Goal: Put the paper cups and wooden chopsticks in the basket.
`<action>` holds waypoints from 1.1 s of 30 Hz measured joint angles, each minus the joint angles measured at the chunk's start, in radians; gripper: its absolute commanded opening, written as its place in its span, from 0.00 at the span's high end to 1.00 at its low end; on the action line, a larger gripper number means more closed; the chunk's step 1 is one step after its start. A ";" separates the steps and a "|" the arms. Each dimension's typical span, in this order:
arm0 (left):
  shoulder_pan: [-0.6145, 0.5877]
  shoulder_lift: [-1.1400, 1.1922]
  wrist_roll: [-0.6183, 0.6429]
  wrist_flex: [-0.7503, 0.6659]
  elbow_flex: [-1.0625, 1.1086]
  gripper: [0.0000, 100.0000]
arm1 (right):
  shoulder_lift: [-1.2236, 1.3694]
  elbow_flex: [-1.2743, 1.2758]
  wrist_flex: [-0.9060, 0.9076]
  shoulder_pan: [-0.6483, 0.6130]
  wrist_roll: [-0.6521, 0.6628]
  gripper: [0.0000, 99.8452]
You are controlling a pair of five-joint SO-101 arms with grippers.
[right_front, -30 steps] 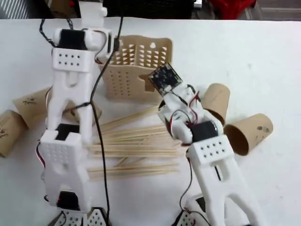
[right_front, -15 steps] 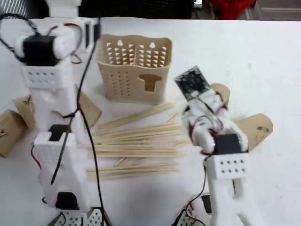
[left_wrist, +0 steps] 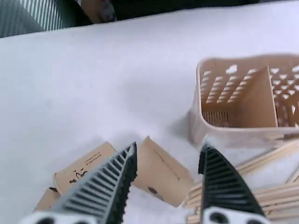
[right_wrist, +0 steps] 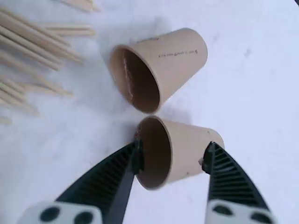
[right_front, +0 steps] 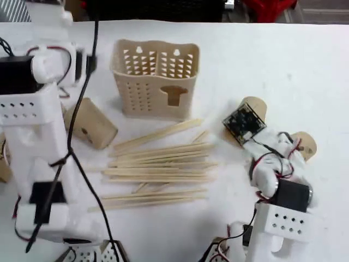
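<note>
- you have five paper cups, all lying on their sides on the white tabletop [right_front: 283,60]: three to the left of the chopsticks [right_front: 158,166] and two to the right.
- of the left three, the near cup [left_wrist: 163,170] lies just beside the left ends of the chopsticks. the middle cup [left_wrist: 81,165] is just beside it, and the outer cup [left_wrist: 46,199] lies beyond, partly hidden.
- of the right two, the far cup [right_wrist: 161,65] lies with its mouth close to the flanked cup [right_wrist: 187,151].
- the chopsticks are one loose, flat pile in front of the basket, too overlapped to count.
- there is one basket [right_front: 155,76], upright, with a divider making two compartments.
- your left gripper [left_wrist: 169,151] hovers over the near cup with its fingers [left_wrist: 107,186] wide, holding nothing.
- your right gripper [right_wrist: 174,147] has its fingers [right_wrist: 112,182] wide, one on each side of the flanked cup. one tip is at the cup's mouth rim and the other at its wall; you cannot tell whether they press.
- behind the far edge the room is dark, with a red object [right_front: 267,6].
- the far edge runs just behind the basket, and a broad stretch of tabletop spreads to the basket's right.
- both arm bases stand at the near edge, with the chopsticks between the arms.
</note>
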 measured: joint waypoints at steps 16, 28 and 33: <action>-0.002 -0.255 -0.100 -0.180 0.758 0.77 | -0.103 0.331 -0.236 0.218 0.256 0.79; -0.002 -0.407 -0.112 -0.450 1.215 0.77 | -0.112 0.479 -0.399 0.222 0.256 0.80; -0.002 -0.407 -0.112 -0.546 1.323 0.77 | -0.114 0.494 -0.473 0.255 0.250 0.83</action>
